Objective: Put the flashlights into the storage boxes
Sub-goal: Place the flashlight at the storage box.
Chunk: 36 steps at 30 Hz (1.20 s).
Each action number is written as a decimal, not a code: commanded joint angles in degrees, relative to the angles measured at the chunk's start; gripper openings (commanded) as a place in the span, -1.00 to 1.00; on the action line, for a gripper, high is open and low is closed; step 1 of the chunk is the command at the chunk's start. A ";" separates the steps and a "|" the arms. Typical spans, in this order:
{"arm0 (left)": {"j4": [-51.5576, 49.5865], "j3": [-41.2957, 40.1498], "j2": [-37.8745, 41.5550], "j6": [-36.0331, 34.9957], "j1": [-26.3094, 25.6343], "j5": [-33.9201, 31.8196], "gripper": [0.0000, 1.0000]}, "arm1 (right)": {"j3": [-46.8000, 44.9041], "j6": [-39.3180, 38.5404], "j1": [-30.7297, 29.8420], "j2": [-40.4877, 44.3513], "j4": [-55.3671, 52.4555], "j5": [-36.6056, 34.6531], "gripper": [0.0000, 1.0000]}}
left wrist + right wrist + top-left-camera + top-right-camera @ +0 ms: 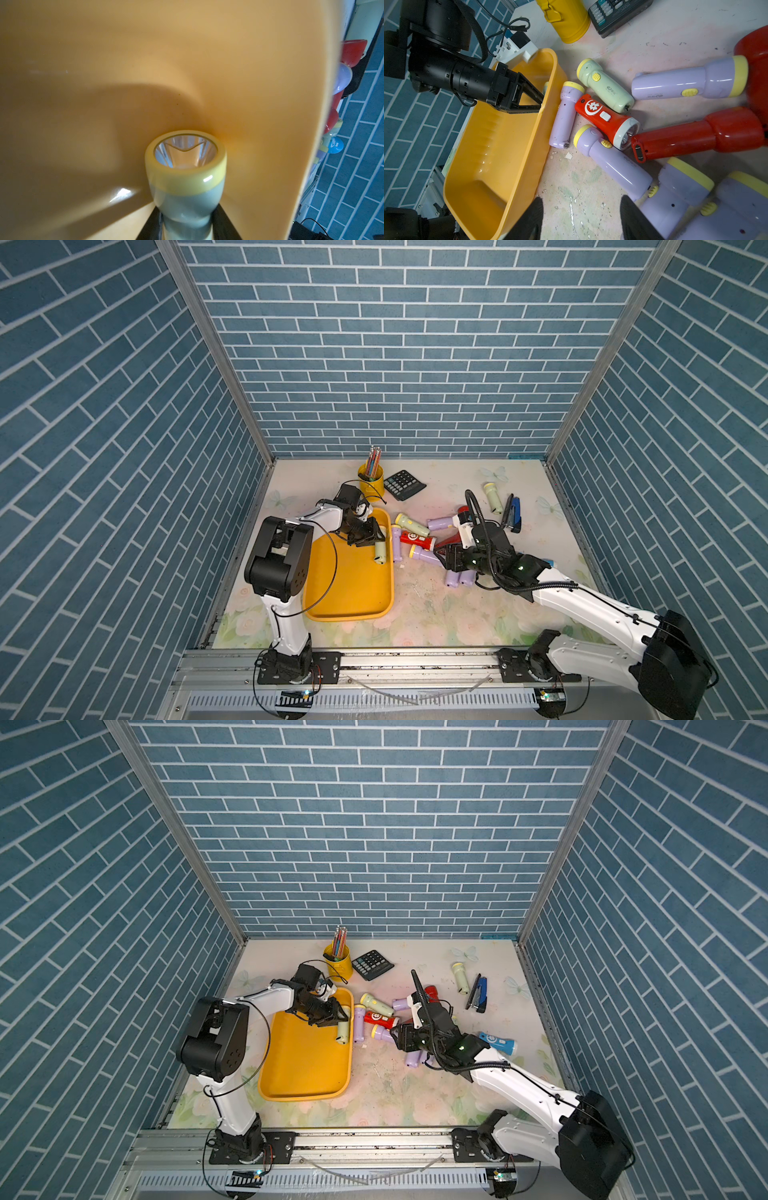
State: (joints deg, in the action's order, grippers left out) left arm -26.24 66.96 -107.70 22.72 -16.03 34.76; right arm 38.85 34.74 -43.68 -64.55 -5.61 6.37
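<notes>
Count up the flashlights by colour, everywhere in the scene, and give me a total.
Lilac flashlights: 5
Pale green flashlights: 3
Red flashlights: 3
Blue flashlight: 1
Total: 12

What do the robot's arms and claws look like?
The left arm and right arm are white links between black joint housings, trailed by thin black cables. The right adds a ribbed black hose and green light. The left claw and right claw are black; the left's fingers are open triangles.
</notes>
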 commanded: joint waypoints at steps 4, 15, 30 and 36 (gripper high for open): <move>0.58 3.62 -2.77 0.02 -0.14 -1.38 -0.25 | 2.60 1.91 0.43 -0.30 -1.38 -1.01 0.20; -1.55 3.64 1.24 -0.02 -0.12 -3.71 -0.01 | 3.47 3.28 1.16 0.65 -6.39 -3.38 0.20; -5.91 -2.35 22.48 0.49 -3.10 -12.76 0.00 | 9.24 7.86 8.88 -3.16 -26.70 -1.63 0.22; -6.35 -5.11 24.73 0.30 -3.83 -14.38 0.00 | 13.04 13.38 9.40 -7.86 -36.14 -4.96 0.17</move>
State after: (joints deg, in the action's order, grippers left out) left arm -30.61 63.44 -83.57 23.35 -19.75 22.31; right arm 49.15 43.35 -34.37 -70.98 -33.63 3.81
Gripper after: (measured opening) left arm 0.501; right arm 0.589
